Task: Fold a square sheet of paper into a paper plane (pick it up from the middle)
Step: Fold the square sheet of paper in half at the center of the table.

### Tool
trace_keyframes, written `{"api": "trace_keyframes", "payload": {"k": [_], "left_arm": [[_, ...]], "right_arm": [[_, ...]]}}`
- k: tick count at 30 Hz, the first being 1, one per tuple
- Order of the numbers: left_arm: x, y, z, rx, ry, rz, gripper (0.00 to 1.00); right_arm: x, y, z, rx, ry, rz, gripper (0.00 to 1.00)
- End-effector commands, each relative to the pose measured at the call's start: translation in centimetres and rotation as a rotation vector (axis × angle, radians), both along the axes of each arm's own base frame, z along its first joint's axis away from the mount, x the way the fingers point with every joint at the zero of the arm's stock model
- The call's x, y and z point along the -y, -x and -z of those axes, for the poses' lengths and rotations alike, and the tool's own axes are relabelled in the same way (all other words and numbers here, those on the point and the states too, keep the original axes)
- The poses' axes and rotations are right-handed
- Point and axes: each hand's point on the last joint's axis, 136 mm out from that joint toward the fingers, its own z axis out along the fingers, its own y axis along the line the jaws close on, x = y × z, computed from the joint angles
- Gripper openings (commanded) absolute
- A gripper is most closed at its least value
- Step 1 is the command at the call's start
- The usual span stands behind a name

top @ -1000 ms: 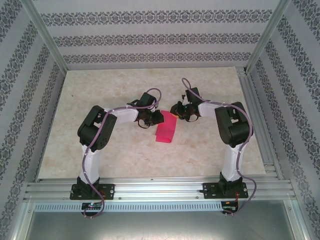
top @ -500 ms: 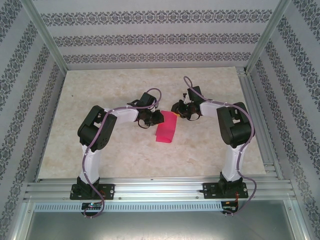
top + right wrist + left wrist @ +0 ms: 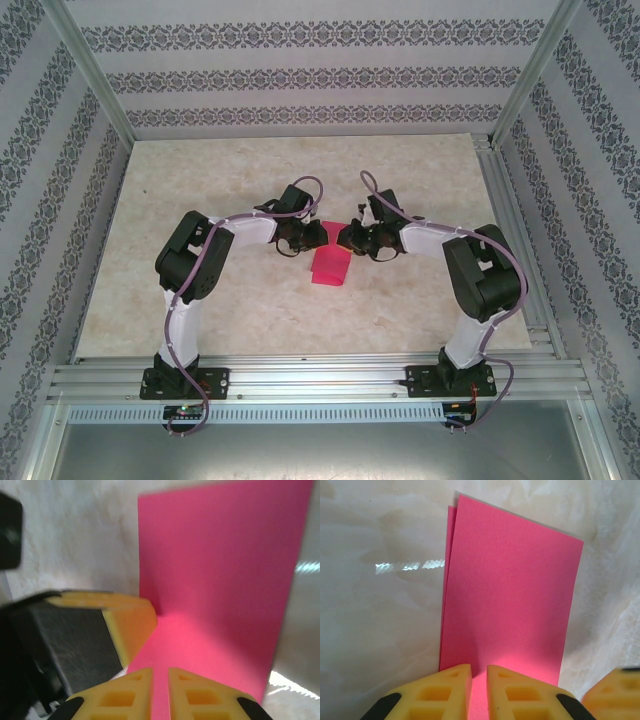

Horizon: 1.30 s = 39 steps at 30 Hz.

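The square sheet of paper [image 3: 331,271] is magenta-pink and folded into a narrow rectangle, lying on the table between both arms. In the left wrist view the paper [image 3: 510,590] stretches away from my left gripper [image 3: 479,667], whose jaws stand nearly together with pink between them. My right gripper [image 3: 160,671] is likewise closed on the far end of the paper [image 3: 225,580], which bends up toward it along a crease. From above, the left gripper [image 3: 312,238] and right gripper [image 3: 348,238] meet over the sheet's far end. A left finger [image 3: 131,620] shows beside the right jaws.
The pale marble-patterned table [image 3: 220,180] has free room on all sides of the paper. Aluminium rails [image 3: 320,380] run along the near edge and right side. Patterned walls [image 3: 320,75] enclose the back and sides.
My right gripper has moved toward the near side, over the paper, and closed. The visible pink shape is as long as before. The left arm has stayed put.
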Motion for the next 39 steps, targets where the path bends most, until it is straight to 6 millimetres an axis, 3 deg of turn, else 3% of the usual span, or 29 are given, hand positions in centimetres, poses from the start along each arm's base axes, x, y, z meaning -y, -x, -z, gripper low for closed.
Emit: {"api": "trace_keyframes", "payload": {"k": [1, 10, 12, 19, 22, 27, 34, 39], "left_arm": [[-0.3, 1.9, 2.5, -0.070, -0.063, 0.029, 0.19], [-0.2, 1.9, 2.6, -0.072, -0.064, 0.030, 0.19], [-0.2, 1.9, 2.7, -0.074, -0.066, 0.034, 0.19], [-0.1, 1.9, 2.6, -0.071, -0.062, 0.035, 0.19], [-0.1, 1.9, 2.5, -0.072, -0.063, 0.036, 0.19], [-0.1, 1.9, 2.6, -0.072, -0.061, 0.036, 0.19], [-0.1, 2.0, 2.5, -0.074, -0.063, 0.040, 0.19], [0.0, 2.1, 2.6, -0.075, -0.064, 0.041, 0.19]], "right_arm": [[0.0, 1.1, 1.4, -0.031, 0.022, 0.015, 0.16], [1.0, 2.6, 5.1, -0.102, 0.082, 0.014, 0.16], [0.9, 2.6, 4.8, -0.094, 0.074, 0.017, 0.16], [0.5, 2.8, 0.1, -0.004, 0.013, 0.015, 0.18], [0.0, 3.7, -0.3, -0.008, -0.018, 0.000, 0.19], [-0.4, 4.9, 1.3, -0.049, -0.014, -0.010, 0.19], [1.3, 6.7, 5.0, -0.129, 0.098, -0.008, 0.19], [1.5, 6.7, 3.9, -0.110, 0.124, -0.031, 0.19]]}}
